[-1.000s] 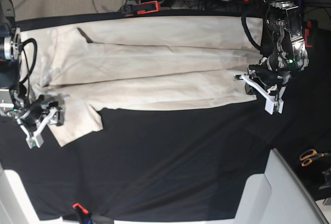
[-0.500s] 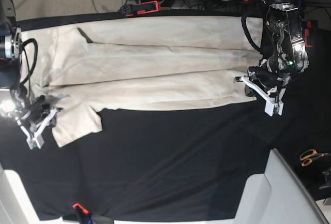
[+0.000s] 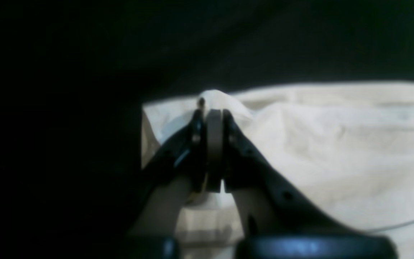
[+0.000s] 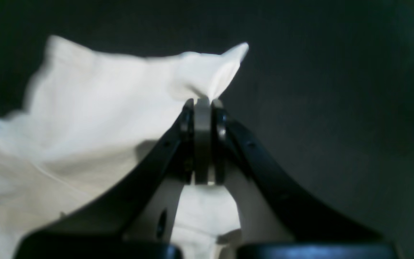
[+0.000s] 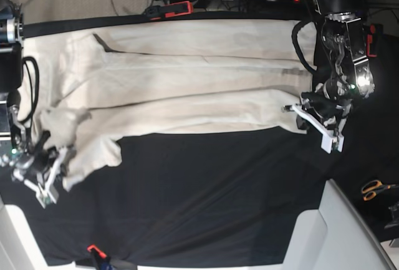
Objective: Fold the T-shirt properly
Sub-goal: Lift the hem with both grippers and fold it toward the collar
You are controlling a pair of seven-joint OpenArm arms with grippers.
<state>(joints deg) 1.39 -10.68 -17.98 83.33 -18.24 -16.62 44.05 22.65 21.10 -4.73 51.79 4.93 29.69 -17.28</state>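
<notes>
Your T-shirt (image 5: 181, 83) lies spread lengthwise across the far half of the worktop (image 5: 206, 195), on the black cloth, partly folded along its length with long creases running side to side. One sleeve (image 5: 93, 151) hangs toward you at the base view's left.

Your right gripper (image 5: 55, 176) sits at the base view's left, at the sleeve end. Its jaws are together, clamped on the T-shirt. In the right wrist view the right gripper (image 4: 202, 102) pinches a fold of cream cloth, and a pointed corner (image 4: 237, 52) of fabric sticks up just past the tips. The cloth (image 4: 95, 108) bunches to one side of the jaws; bare black cloth is on the other.

Your left gripper (image 5: 312, 123) is at the base view's right, on the near corner of the opposite end of the T-shirt. Its jaws are together too, clamped on the T-shirt. The left wrist view shows the left gripper (image 3: 212, 108) with a small hump of cloth (image 3: 217, 99) squeezed up between the tips. The rest of the fabric (image 3: 318, 144) lies flat to one side, with the edge meeting dark cloth behind.

Orange-handled scissors (image 5: 376, 189) lie off the worktop at the base view's right, well apart from the T-shirt. A red clamp (image 5: 171, 9) sits at the far edge.
</notes>
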